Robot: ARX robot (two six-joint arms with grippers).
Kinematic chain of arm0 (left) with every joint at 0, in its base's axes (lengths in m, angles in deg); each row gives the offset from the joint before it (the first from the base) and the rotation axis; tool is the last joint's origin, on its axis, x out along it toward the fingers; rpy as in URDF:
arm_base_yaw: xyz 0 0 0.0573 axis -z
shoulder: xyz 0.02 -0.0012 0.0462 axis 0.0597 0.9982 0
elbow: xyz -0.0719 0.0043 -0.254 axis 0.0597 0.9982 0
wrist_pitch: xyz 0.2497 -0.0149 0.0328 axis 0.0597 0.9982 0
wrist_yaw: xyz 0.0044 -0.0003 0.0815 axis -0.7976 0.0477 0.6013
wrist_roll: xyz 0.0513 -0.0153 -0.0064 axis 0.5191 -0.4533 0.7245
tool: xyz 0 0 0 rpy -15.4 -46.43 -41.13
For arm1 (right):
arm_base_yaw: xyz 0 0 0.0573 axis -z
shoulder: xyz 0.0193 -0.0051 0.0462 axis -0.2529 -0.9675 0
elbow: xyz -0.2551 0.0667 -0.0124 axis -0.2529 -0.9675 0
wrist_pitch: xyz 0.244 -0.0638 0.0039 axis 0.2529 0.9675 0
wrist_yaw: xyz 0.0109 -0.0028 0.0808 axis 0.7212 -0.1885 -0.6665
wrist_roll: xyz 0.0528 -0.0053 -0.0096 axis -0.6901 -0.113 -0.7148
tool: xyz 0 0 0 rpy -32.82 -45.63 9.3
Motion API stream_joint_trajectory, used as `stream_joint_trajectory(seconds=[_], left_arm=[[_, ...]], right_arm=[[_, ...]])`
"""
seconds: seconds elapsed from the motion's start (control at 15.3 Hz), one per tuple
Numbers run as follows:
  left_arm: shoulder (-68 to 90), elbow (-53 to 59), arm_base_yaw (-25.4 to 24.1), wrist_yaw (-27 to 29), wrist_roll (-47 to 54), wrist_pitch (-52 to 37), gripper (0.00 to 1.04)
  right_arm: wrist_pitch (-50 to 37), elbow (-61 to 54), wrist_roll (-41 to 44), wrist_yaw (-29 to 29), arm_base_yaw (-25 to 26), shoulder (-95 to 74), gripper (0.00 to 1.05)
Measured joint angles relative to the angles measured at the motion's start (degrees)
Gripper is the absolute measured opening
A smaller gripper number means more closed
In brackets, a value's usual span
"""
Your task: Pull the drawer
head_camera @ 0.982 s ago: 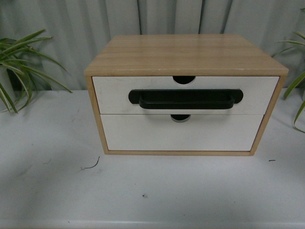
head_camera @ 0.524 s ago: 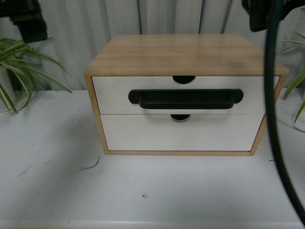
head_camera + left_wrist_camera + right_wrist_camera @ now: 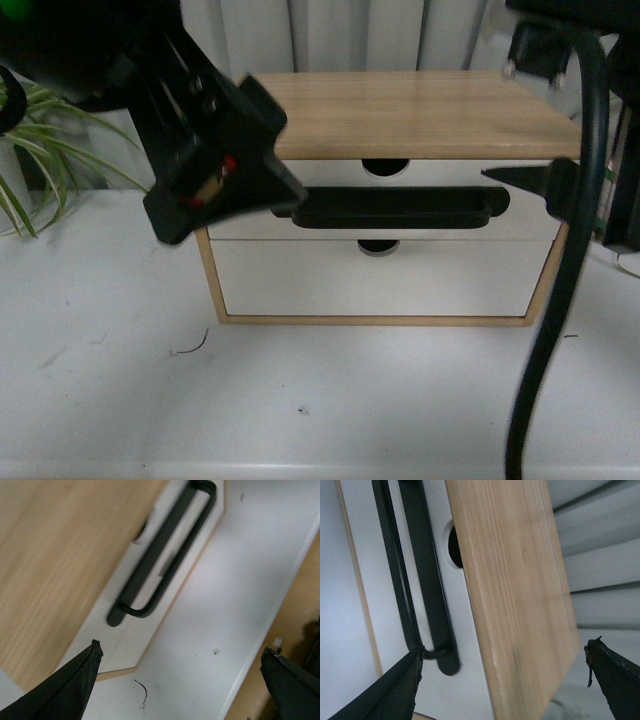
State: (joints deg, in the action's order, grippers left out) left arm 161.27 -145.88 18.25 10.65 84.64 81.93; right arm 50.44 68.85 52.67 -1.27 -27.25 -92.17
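The drawer (image 3: 440, 178) is the upper of two in a wooden cabinet (image 3: 420, 110); its white front carries a long black bar handle (image 3: 400, 208) and a half-round notch (image 3: 386, 166). It sits flush with the cabinet. My left gripper (image 3: 181, 647) hangs open above the table in front of the cabinet's left corner, with the handle (image 3: 160, 555) ahead of it and apart from it. My right gripper (image 3: 506, 646) is open over the cabinet's right end. One of its fingers (image 3: 402, 685) lies close by the end of the handle (image 3: 407, 580); whether they touch I cannot tell.
Below the drawer is a plain white drawer front (image 3: 380, 280) without a handle. The left arm (image 3: 215, 165) hides the cabinet's left part, and the right arm's cable (image 3: 560, 300) hangs before its right edge. A plant (image 3: 20, 200) stands at the left. A dark wiry scrap (image 3: 192, 345) lies on the white table (image 3: 330, 400).
Both arms have come down into the front view from the top corners. The left one now covers the cabinet's left side and the right one its right edge. The drawer has not moved.
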Motion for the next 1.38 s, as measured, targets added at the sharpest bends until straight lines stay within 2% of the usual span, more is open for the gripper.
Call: stream_joint_trajectory(seconds=[0.13, 0.26, 0.33, 0.65, 1.38], left_arm=[[4.2, -2.8, 2.4, 1.9, 6.7, 6.9, 0.98], [8.3, -7.4, 4.2, 2.3, 8.5, 6.4, 0.98], [10.4, -9.5, 5.1, 2.4, 8.5, 5.8, 0.98], [15.1, -10.3, 6.0, 2.3, 7.9, 1.7, 0.98], [23.0, -15.8, 5.9, 2.2, 8.0, 2.2, 0.98]], right_arm=[[1.0, 0.0, 14.1, 1.5, 1.1, 0.0, 0.98], [5.7, -0.3, 28.0, 1.9, 1.4, -0.1, 0.98], [8.6, -0.6, 30.8, 2.3, 1.3, -0.4, 0.98], [12.9, -0.8, 31.5, 1.9, -0.5, -3.9, 0.98], [18.8, 8.4, 27.9, 0.7, -2.1, -12.3, 0.98]])
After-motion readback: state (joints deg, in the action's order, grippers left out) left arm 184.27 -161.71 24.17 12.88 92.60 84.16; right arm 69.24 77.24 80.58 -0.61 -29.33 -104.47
